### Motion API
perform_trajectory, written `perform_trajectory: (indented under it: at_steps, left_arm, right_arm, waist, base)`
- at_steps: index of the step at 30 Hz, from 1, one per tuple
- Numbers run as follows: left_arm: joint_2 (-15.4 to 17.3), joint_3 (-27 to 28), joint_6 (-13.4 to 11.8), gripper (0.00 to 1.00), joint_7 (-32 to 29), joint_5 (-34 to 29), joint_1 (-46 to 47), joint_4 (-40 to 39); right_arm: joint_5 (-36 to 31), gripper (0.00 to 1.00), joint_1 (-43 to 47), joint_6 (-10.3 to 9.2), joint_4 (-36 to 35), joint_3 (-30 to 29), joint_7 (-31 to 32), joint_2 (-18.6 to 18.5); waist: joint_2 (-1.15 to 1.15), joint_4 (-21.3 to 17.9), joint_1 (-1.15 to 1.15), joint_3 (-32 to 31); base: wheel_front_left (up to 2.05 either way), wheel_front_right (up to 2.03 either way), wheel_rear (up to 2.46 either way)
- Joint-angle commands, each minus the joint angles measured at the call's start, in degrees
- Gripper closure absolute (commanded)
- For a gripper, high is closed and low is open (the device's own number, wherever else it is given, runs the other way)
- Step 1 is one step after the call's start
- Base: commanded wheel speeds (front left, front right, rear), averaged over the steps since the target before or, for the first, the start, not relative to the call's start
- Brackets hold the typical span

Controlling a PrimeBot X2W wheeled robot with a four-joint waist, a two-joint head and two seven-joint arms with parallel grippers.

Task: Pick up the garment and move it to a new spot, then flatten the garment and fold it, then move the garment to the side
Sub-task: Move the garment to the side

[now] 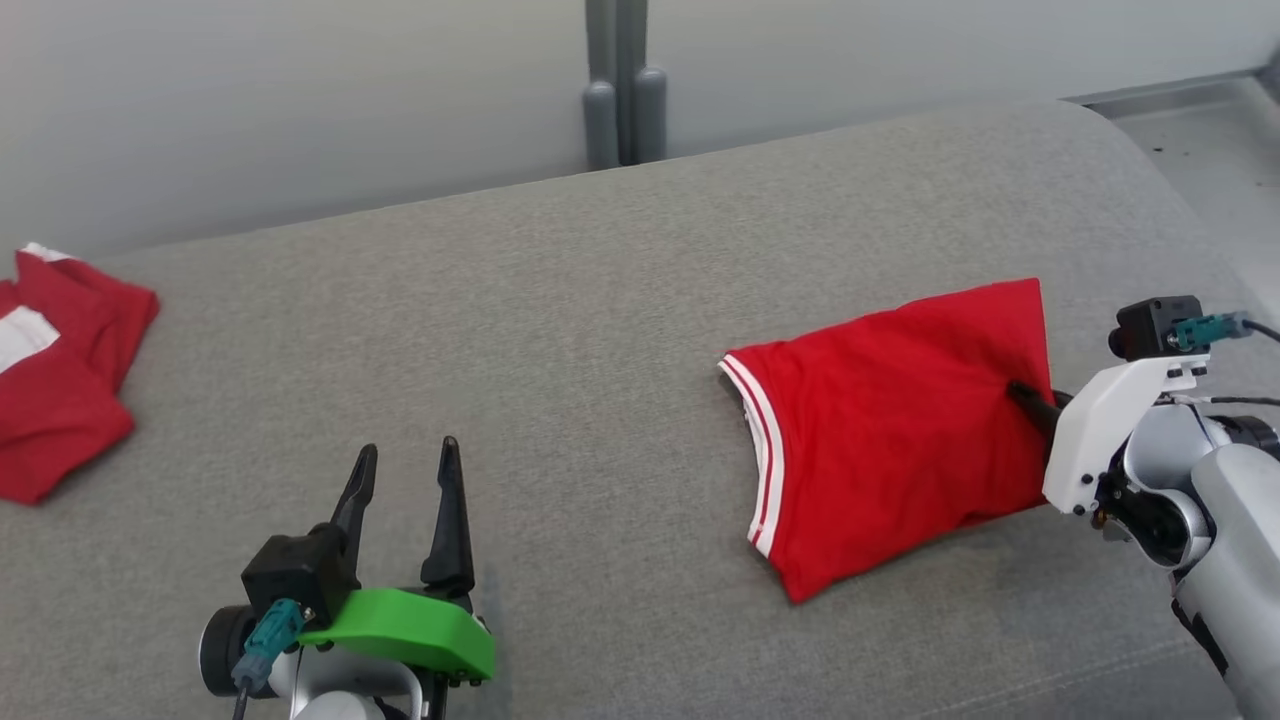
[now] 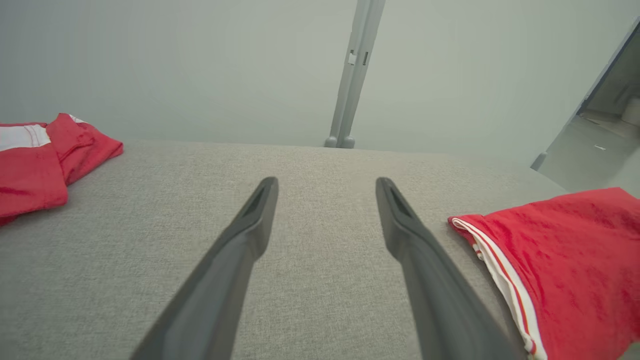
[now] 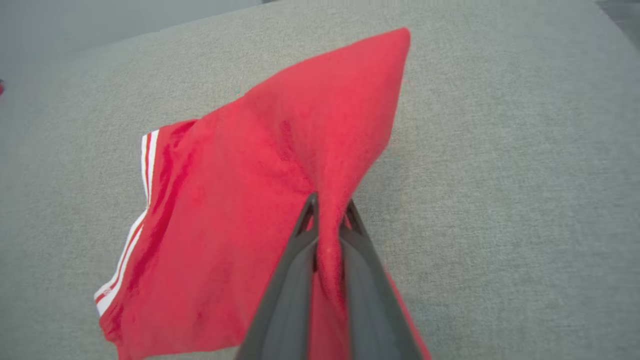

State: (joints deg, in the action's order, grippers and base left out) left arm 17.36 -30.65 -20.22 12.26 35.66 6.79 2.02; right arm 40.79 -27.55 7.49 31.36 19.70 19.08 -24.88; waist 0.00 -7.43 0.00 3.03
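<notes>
Grey upholstery [image 1: 560, 330] carries the work, with a pale wall and a grey post [image 1: 625, 90] behind it. I read the right claw [image 3: 330, 202] as closed on the garment [image 1: 890, 420]: in the right wrist view both fingers pinch a ridge of red cloth at the near edge, and the fabric tents up toward the tips. The garment lies directly ahead of that claw, spreading away from the tips and toward the left claw [image 1: 408, 447]. Its long axis runs roughly in line with the right claw's fingers, from the pinched edge out to the far edge. The left claw stands wide open, holding nothing, well apart from the garment, so the right arm is the nearer one. The garment appears folded into a compact, roughly rectangular packet, flat apart from the pinched ridge. It is plain red, with white-and-red striped trim along the edge farthest from the right claw. A second red garment [image 1: 60, 370] lies well beyond the left claw's outer side. I judge the fold done and the sideways move pending; a one-edge grip may let the layers slide open.
</notes>
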Motion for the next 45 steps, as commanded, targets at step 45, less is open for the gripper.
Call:
perform_trajectory:
  at_steps: [45]
  left_arm:
    - [7.3,0.9,-2.1,0.0,-5.1,-4.6,8.6,-8.4]
  right_arm:
    - [-13.0,1.0,-22.3,0.0,29.1,-13.2,-16.8,-4.2]
  waist:
    - [0.0,-3.8,0.0,15.0]
  base:
    - [0.0,0.0,0.0]
